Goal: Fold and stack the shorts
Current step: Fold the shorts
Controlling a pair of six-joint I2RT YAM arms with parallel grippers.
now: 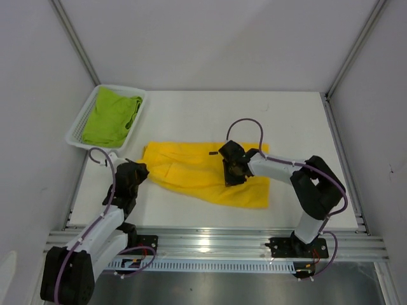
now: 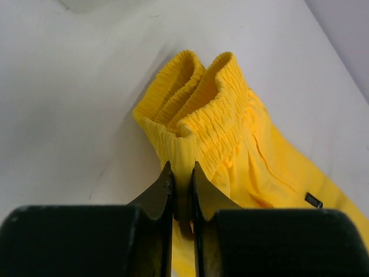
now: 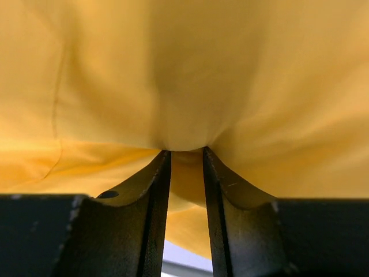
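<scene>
The yellow shorts [image 1: 191, 173] lie spread across the middle of the table, waistband to the left, with a small dark label [image 1: 213, 153] near the far edge. My left gripper [image 1: 141, 171] is shut on a fold of the gathered waistband [image 2: 199, 109]; the cloth stands pinched between its fingertips [image 2: 183, 173]. My right gripper [image 1: 233, 171] presses down on the middle of the shorts and is opening. The lime green shorts [image 1: 112, 116] lie in the basket.
A white mesh basket [image 1: 75, 134] stands at the far left corner of the table, close to the left arm. Walls enclose the table on the left, back and right. A metal rail [image 1: 210, 240] runs along the near edge.
</scene>
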